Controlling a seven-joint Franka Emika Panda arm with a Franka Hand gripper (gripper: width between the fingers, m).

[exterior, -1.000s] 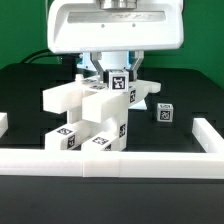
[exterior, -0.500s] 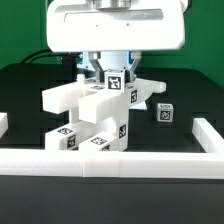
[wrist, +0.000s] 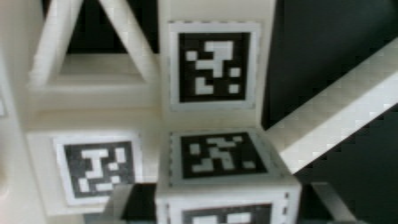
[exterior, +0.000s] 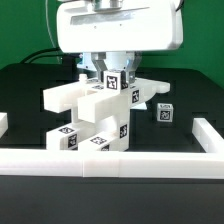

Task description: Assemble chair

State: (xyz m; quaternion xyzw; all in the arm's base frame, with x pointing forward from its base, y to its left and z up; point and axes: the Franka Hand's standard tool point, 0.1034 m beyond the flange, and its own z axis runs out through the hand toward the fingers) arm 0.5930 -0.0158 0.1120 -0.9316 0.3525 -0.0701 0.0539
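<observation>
Black covers the table (exterior: pixel 25 90), and a long white rail (exterior: pixel 110 157) runs along its near edge with short returns at both ends. Over the middle of the rail hangs the glossy white arm (exterior: pixel 118 25), its wide head filling the upper part of the exterior view. Taking the rail as the landmark, the chair (exterior: pixel 95 115) stands just behind its middle, its lowest blocks right against it or very close; contact cannot be told. The chair is a stack of matte white blocks and bars, partly built. At least 2 tagged blocks sit low near the rail, a slab juts out toward the exterior view's left above them, and a slanted bar leans off toward the exterior view's right. An upright tagged piece (exterior: pixel 117 82) tops the stack, directly under the arm.

The gripper (exterior: pixel 117 76) comes straight down on that piece with its jaws drawn partly together, and they appear clamped on the piece's 2 sides. The wrist view shows the same piece (wrist: pixel 217 65) close up, its tag facing the camera, with 2 more tagged faces of the chair above and to the left of it and white bars crossing on either side.

Behind the rail's right half, apart from the chair, a small loose tagged block (exterior: pixel 164 113) rests on the table.
</observation>
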